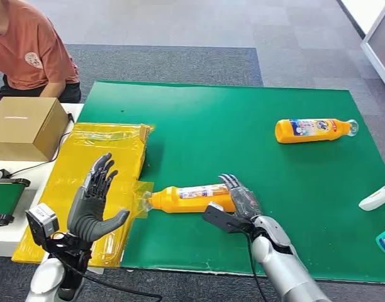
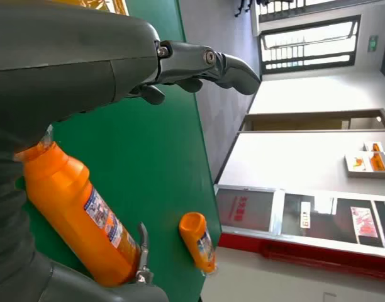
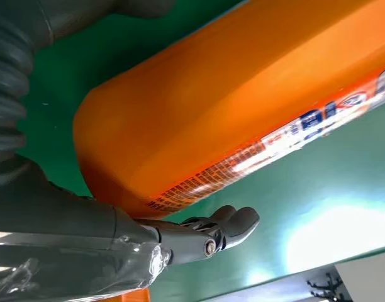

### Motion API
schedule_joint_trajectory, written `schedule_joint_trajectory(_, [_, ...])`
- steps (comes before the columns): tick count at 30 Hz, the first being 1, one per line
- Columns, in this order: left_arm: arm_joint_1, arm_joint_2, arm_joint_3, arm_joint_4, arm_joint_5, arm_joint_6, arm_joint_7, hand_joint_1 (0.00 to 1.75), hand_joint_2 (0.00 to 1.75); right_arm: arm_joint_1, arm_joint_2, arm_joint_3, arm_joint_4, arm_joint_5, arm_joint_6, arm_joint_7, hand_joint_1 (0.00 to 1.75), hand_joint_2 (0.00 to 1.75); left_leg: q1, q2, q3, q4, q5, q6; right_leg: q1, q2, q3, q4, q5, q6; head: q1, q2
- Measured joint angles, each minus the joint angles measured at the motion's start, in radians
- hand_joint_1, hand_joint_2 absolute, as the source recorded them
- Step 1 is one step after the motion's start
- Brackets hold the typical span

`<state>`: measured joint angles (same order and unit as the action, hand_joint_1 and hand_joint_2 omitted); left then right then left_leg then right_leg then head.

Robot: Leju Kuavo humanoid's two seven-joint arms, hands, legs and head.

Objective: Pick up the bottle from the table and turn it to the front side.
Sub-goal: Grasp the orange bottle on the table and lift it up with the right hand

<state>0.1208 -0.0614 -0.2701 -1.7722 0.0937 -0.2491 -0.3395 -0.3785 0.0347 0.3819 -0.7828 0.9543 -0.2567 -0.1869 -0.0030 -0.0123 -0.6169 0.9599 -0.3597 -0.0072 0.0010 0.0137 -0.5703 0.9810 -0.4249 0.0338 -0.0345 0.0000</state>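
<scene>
An orange bottle (image 1: 190, 198) with a printed label lies on its side near the front of the green mat (image 1: 219, 126), cap end pointing left. My right hand (image 1: 238, 201) sits at its base end, fingers spread along the bottle's bottom and thumb stretched out in front; it does not grip. Close up, the bottle (image 3: 228, 107) lies against the palm with a finger (image 3: 214, 233) alongside it. My left hand (image 1: 95, 201) is raised open over the yellow sheet, left of the cap. From that wrist, the bottle (image 2: 81, 220) lies below the fingers (image 2: 205, 66).
A second orange bottle (image 1: 314, 130) lies at the mat's far right, also seen as the bottle (image 2: 197, 242). A yellow plastic sheet (image 1: 100, 157) covers the mat's left edge. A cardboard box (image 1: 26, 126) and a person in an orange shirt (image 1: 29, 50) are at the left. White and teal items (image 1: 378, 196) lie at the right edge.
</scene>
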Motion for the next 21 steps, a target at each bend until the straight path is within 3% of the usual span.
schedule_joint_trajectory(3, [-0.001, 0.001, -0.003, -0.002, 0.001, 0.000, 0.000, 0.00, 1.75, -0.003, 0.001, 0.000, 0.012, -0.001, 0.000, -0.002, 0.00, 1.75, 0.000, 0.000, 0.000, 0.000, 0.000, 0.000, 0.000, 0.000, 0.000, 0.000, 0.001, -0.001, 0.000, 0.000])
schedule_joint_trajectory(4, [-0.001, 0.001, -0.004, -0.003, 0.001, 0.000, 0.000, 0.00, 1.75, -0.005, 0.001, 0.000, 0.016, -0.001, -0.001, -0.002, 0.34, 1.75, 0.000, 0.000, 0.000, 0.000, 0.000, 0.000, 0.000, 0.000, 0.000, 0.000, 0.001, -0.001, 0.000, 0.000])
schedule_joint_trajectory(7, [-0.001, 0.003, -0.007, -0.006, 0.004, -0.001, -0.002, 0.00, 1.75, -0.008, 0.002, 0.000, 0.025, -0.006, -0.009, -0.007, 1.64, 1.75, 0.000, 0.000, 0.000, 0.000, 0.000, 0.000, 0.000, 0.000, 0.000, 0.000, 0.001, -0.001, 0.000, 0.000])
schedule_joint_trajectory(8, [-0.001, 0.005, -0.008, -0.008, 0.007, -0.001, -0.003, 0.00, 1.75, -0.009, 0.003, 0.000, 0.026, -0.010, -0.012, -0.010, 1.75, 1.75, 0.000, 0.000, 0.000, 0.000, 0.000, 0.000, 0.000, 0.000, 0.000, 0.000, 0.001, -0.001, 0.000, 0.000])
schedule_joint_trajectory(16, [0.013, 0.011, -0.007, -0.012, 0.024, 0.011, -0.004, 0.00, 1.75, 0.005, 0.010, -0.017, 0.013, -0.105, -0.040, -0.043, 1.75, 1.75, 0.000, 0.000, 0.000, 0.000, 0.001, 0.000, 0.000, 0.000, 0.000, 0.000, 0.001, -0.001, 0.000, 0.000])
schedule_joint_trajectory(21, [0.030, 0.016, -0.004, -0.013, 0.036, 0.030, -0.015, 0.00, 1.75, 0.068, 0.024, -0.104, -0.125, -0.434, 0.081, -0.102, 1.75, 1.75, 0.000, -0.001, -0.003, 0.000, 0.001, 0.000, 0.000, -0.001, -0.002, 0.000, 0.001, -0.001, 0.000, 0.000])
